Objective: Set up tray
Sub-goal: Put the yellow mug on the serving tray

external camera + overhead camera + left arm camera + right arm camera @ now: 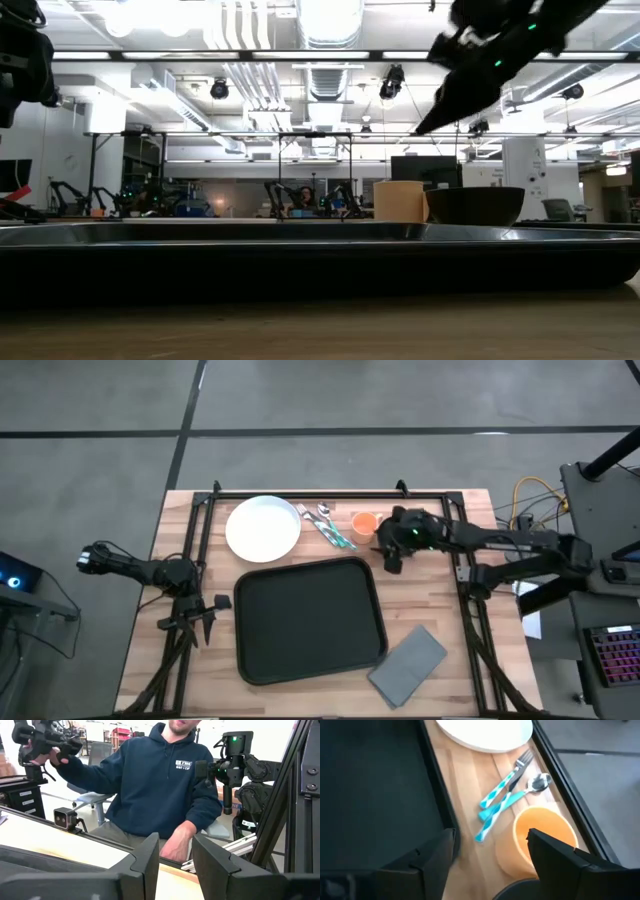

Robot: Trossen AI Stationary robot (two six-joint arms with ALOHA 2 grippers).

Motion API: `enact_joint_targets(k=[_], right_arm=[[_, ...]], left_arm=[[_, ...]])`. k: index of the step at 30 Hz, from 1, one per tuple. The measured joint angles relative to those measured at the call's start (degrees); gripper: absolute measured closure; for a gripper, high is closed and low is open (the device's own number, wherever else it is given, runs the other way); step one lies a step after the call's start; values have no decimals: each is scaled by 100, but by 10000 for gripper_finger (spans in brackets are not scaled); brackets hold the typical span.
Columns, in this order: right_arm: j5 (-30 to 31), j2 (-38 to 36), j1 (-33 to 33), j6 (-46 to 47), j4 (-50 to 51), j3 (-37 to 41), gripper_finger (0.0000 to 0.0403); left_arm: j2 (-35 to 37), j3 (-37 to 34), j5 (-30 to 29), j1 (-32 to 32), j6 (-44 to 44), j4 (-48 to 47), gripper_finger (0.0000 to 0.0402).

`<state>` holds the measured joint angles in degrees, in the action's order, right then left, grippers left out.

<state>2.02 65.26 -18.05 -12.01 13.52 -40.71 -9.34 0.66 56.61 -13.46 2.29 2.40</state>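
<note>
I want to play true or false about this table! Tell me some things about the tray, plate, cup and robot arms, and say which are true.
1. The large black rectangular tray has nothing on it. True.
2. The round white plate sits on the tray. False: it lies on the wooden table beyond the tray.
3. The right gripper is open, next to the small orange cup. True.
4. The flat grey napkin covers the plate. False: it lies beside the tray's corner, far from the plate.
5. The blue-handled fork and spoon lie between plate and cup. True.
6. The left gripper holds the cup. False: it is open and holds nothing.
</note>
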Motion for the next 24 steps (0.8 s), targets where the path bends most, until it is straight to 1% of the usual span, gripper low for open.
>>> enact_joint_targets(k=[3, 6, 10, 17, 21, 24], right_arm=[[-318, 352, -318, -235, -18, -244, 154], [-628, 591, -578, -261, -42, -401, 158], [-684, 930, -790, -345, -81, -510, 167], [-730, 1522, -933, -430, -11, -831, 176], [-894, 1871, -1033, -324, -33, -1039, 177], [-1268, 2067, -1167, -320, -40, -1179, 177]], left_arm=[[0, -1, 0, 0, -1, 0, 304], [0, 0, 0, 0, 1, 1, 304], [0, 1, 1, -1, 2, 1, 304], [0, 0, 1, 1, 0, 1, 304], [-1, 1, 1, 0, 0, 0, 304], [0, 1, 1, 0, 1, 1, 304]])
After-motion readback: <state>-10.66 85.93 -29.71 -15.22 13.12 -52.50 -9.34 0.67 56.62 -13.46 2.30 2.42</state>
